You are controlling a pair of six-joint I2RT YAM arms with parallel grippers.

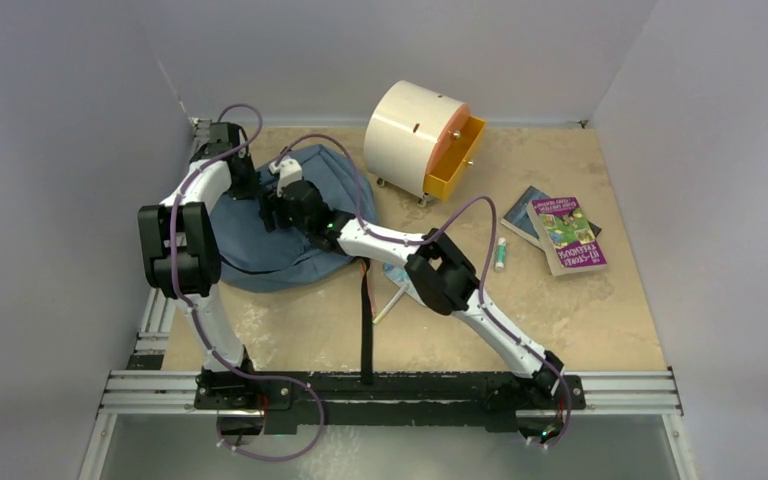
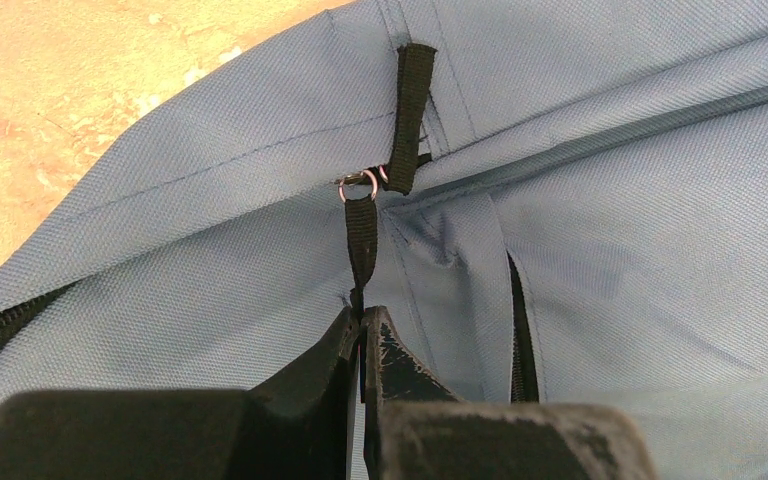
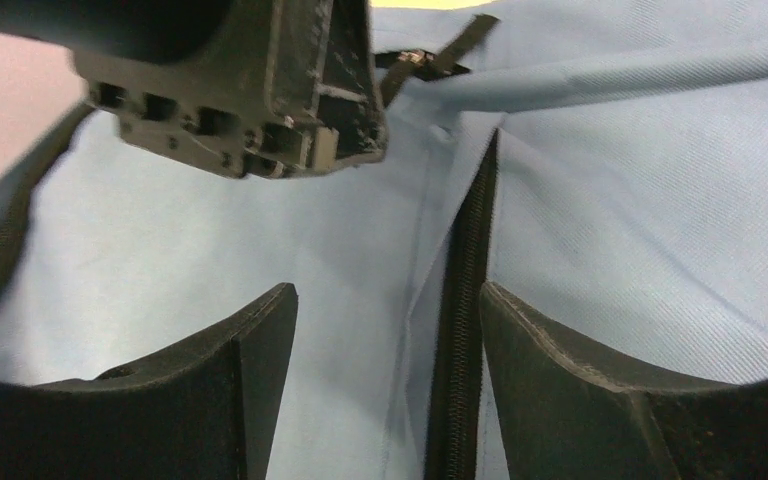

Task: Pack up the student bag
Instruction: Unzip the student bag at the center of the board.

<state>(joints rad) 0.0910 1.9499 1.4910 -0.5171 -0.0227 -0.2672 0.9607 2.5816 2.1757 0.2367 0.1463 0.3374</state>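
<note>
left tool (image 2: 360, 318) pinches pull tab (image 2: 362, 235) of slate-blue student bag (image 2: 610, 270); right tool (image 3: 388, 300) gapes.

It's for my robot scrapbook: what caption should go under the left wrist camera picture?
Left gripper pinching a thin black strap on the blue backpack, tan table behind.

Showed white shells (image 1: 215, 325) between black joints (image 1: 175, 245); trailed purple cables (image 1: 265, 457) at lower left; ended in scuffed black fingers (image 2: 410, 360).
</note>
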